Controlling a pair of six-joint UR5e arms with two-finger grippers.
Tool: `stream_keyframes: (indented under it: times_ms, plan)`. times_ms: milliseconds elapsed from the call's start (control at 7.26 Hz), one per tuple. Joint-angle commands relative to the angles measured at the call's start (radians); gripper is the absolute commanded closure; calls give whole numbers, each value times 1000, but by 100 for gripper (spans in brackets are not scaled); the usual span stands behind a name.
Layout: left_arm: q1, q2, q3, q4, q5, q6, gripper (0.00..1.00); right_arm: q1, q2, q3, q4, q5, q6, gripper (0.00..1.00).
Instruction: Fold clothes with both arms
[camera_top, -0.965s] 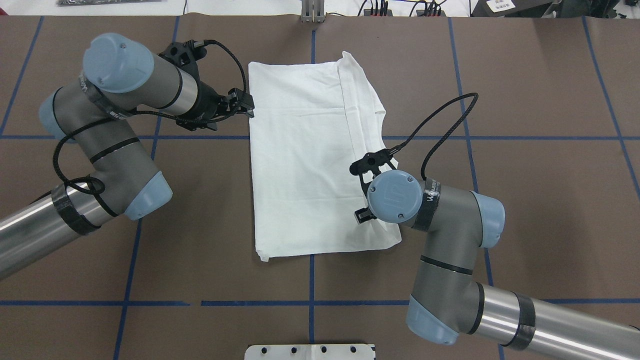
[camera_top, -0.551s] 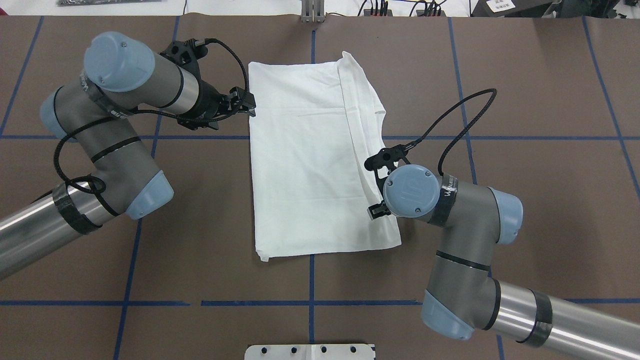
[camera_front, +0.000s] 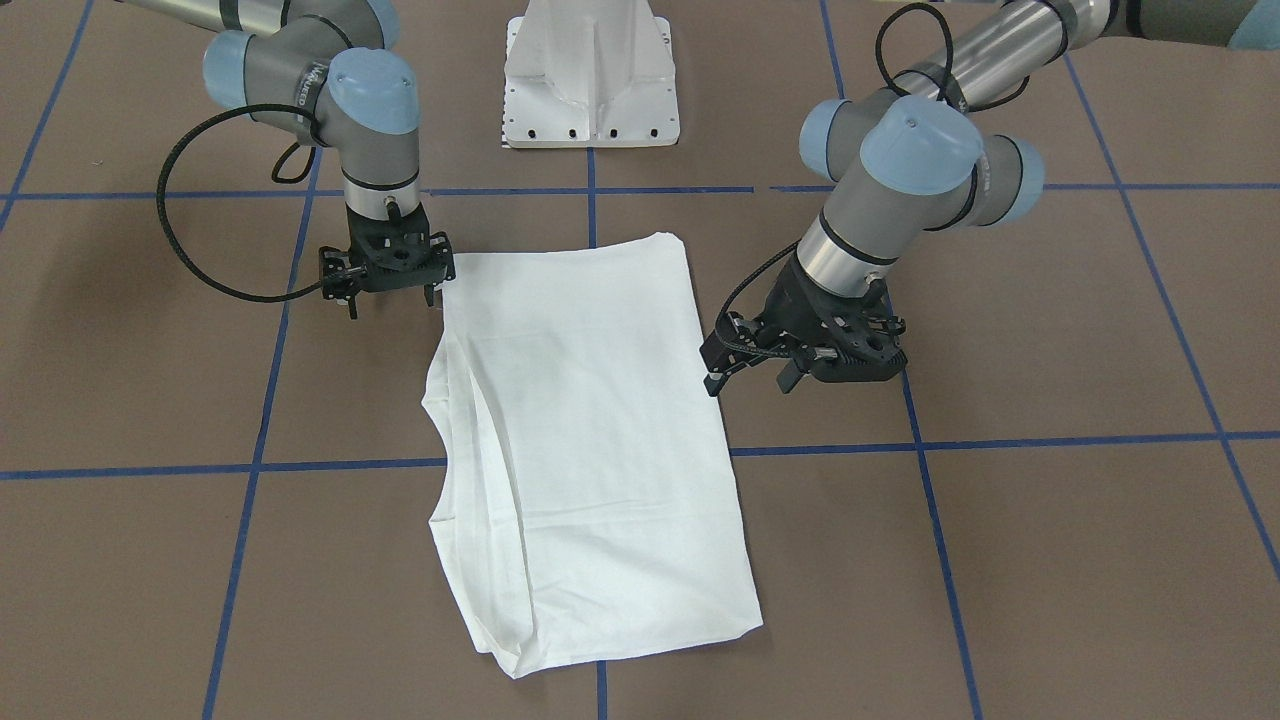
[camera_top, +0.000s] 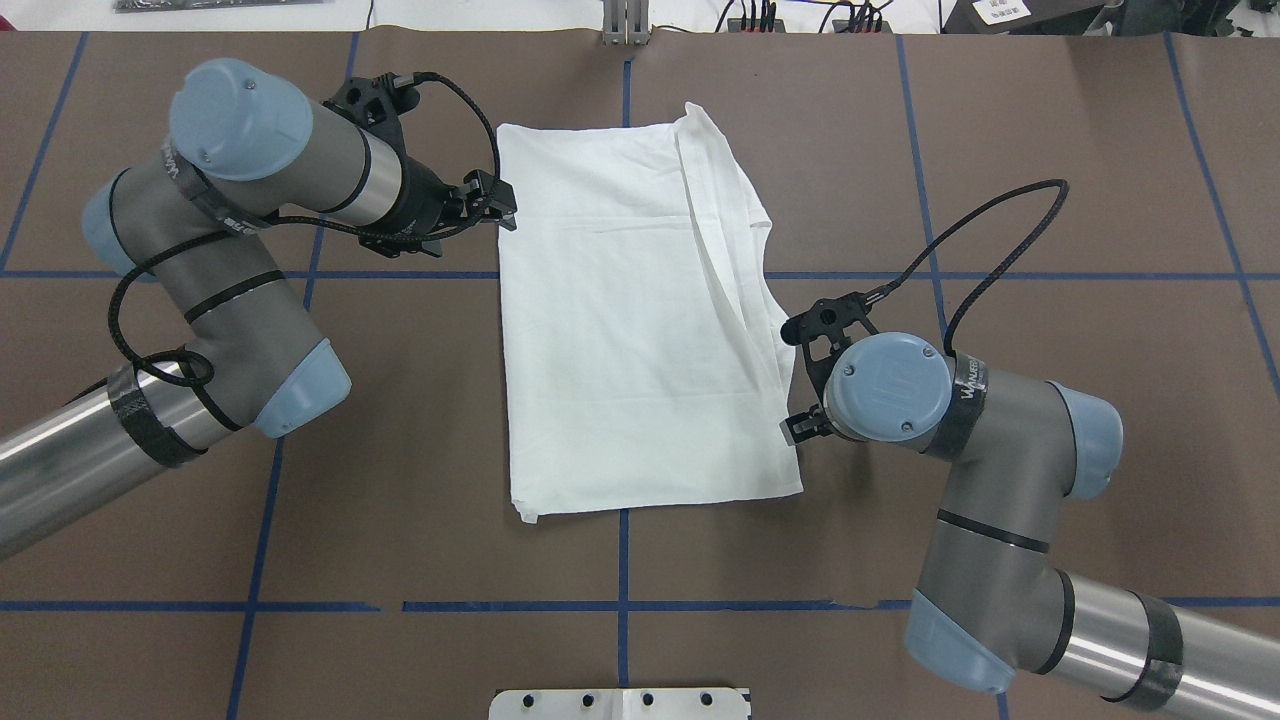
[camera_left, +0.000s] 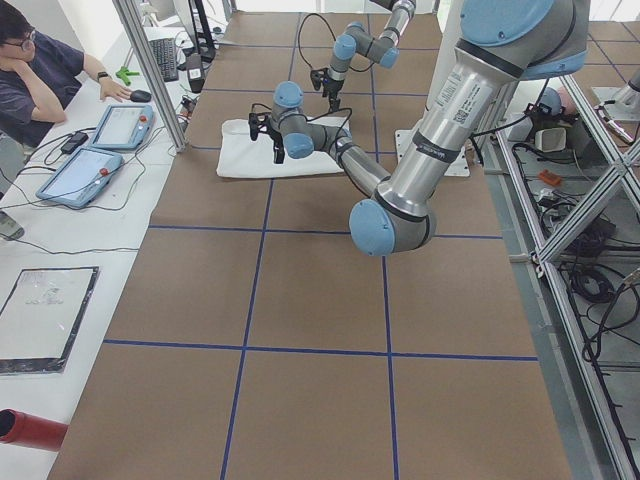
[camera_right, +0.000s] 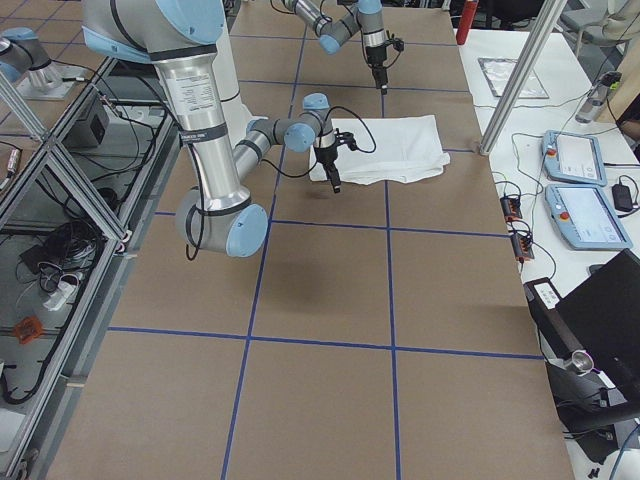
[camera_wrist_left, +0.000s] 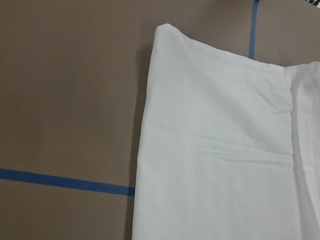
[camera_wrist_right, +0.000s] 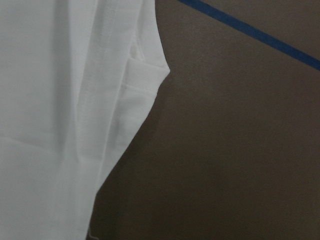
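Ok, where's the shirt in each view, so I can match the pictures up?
Front-facing: shirt in the centre, reaching toward the bottom.
Overhead: shirt in the centre.
Exterior left: shirt small, upper middle.
Exterior right: shirt small, upper middle.
Left wrist: shirt fills the right side.
Right wrist: shirt fills the left side.
Shared landmark: the blue tape line that crosses under the shirt.

A plain white folded cloth shirt (camera_top: 640, 320) is seen. The flat brown table cover (camera_top: 1100, 130) is marked with blue tape lines (camera_top: 1100, 275) in squares. The grey tube left arm (camera_top: 230, 300) and right arm (camera_top: 1005, 420) are topped with light-blue caps. The left gripper (camera_front: 748, 382) and right gripper (camera_front: 392, 300) are coloured black.
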Motion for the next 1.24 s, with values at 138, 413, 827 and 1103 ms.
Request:
stream_keyframes:
  times_ms: [138,413,827,1103]
  plan:
    - [0,0,-1,1,3,3,0,48,94,-22,3,11,2,0]
    - [-2,2,-1,1,8,8,0,62,204,-176,118,5,0,0]
    - [-2,2,1,4,37,13,0,90,225,-231,160,0,0,0]
    - [0,3,4,12,38,13,0,117,231,-264,158,-1,-47,0]
